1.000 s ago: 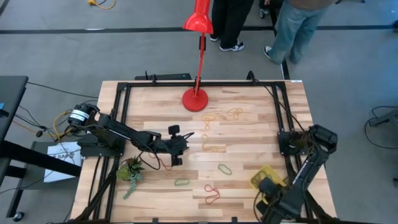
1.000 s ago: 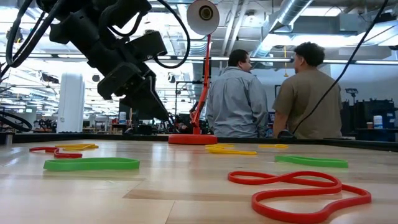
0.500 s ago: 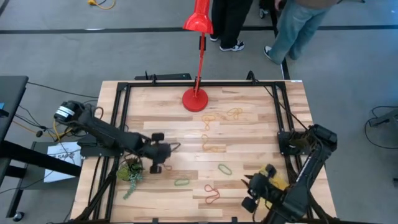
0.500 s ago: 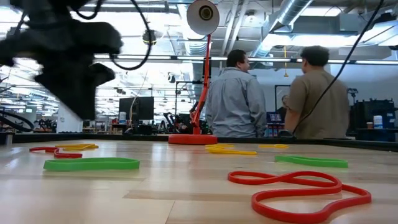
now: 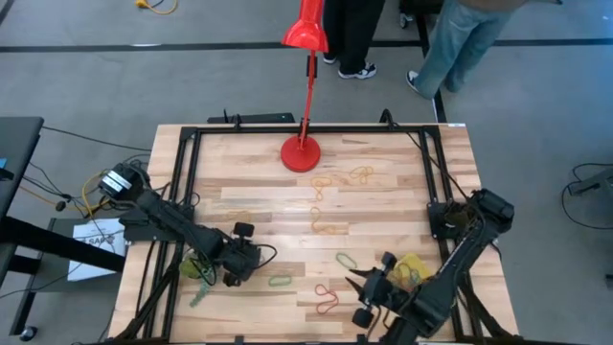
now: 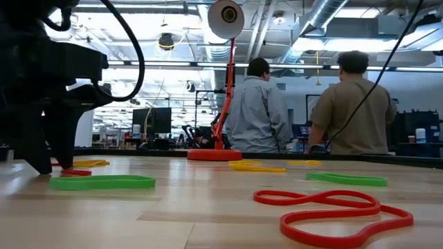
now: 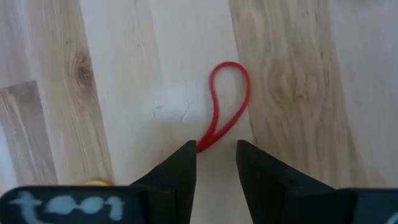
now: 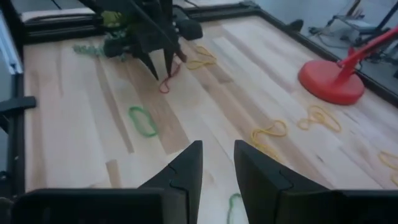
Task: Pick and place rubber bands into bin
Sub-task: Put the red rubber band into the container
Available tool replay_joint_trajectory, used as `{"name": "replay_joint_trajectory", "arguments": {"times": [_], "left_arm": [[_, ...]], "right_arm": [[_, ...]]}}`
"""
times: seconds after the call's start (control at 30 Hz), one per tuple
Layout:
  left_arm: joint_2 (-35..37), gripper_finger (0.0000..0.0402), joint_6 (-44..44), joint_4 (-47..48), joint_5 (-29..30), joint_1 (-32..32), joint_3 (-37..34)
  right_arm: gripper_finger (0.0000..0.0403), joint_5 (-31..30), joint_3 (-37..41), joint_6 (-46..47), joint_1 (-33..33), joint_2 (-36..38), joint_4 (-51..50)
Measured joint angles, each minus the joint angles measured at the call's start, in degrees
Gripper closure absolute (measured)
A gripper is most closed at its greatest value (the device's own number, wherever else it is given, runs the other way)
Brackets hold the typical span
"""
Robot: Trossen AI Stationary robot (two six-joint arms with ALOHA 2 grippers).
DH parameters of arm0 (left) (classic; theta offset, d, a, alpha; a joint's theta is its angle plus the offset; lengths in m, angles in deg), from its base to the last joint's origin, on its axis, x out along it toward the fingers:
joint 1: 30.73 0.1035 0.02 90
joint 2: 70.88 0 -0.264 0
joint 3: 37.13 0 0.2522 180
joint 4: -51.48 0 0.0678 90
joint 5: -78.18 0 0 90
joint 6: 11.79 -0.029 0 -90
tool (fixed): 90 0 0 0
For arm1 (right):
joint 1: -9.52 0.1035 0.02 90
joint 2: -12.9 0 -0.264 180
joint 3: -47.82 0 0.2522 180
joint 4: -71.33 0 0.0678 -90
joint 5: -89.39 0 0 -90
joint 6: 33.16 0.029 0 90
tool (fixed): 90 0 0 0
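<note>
Rubber bands lie flat about the wooden table: yellow and orange ones (image 5: 359, 174) near the lamp, a yellow one (image 5: 330, 228), green ones (image 5: 345, 260) (image 5: 280, 281), and a red one (image 5: 326, 299). My left gripper (image 7: 212, 152) is open and points down at the table. Its fingers straddle the near end of a red band (image 7: 229, 93), also seen as the red band (image 8: 165, 82). My right gripper (image 8: 214, 163) is open and hovers left of the yellow bin (image 5: 414, 266), above the table's near part. My left gripper's open fingers (image 7: 184, 158) stand from above on either side of the red band's narrow end (image 7: 205, 142), which lies flat on the wood. Whether a fingertip touches the band, I cannot tell.
A red lamp base (image 5: 302, 153) stands at the far middle. A small green plant (image 5: 199, 270) lies just left of my left gripper. A black frame (image 5: 182, 192) edges the table. Two people stand beyond the far edge (image 6: 266, 111).
My left gripper has moved toward the near-left of the table and come down, its fingers now straddling the red band beside the plant. My right gripper has moved from over the bin toward the table's left.
</note>
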Motion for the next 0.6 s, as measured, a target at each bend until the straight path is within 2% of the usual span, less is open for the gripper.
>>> {"name": "replay_joint_trajectory", "arguments": {"times": [0.17,0.43,0.53,0.6], "left_arm": [[0.23,0.0297,-0.31,-0.51,0.09,0.09,-0.11],[0.17,0.0297,-7.04,-2.21,1.29,0.23,-0.19],[0.13,0.0297,-7.69,-2.73,1.27,0.33,-0.22],[0.1,0.0297,-7.77,-2.94,1.32,0.38,-0.22]], "right_arm": [[0.0316,1.4,0.0,-2.16,-3.51,0.0,0.06],[0.0316,1.86,0.04,-6.0,-10.98,-0.64,0.81],[0.0316,4.19,0.07,-6.03,-14.26,-0.68,0.8],[0.0316,8.18,0.07,-6.03,-16.63,-0.78,0.61]]}}
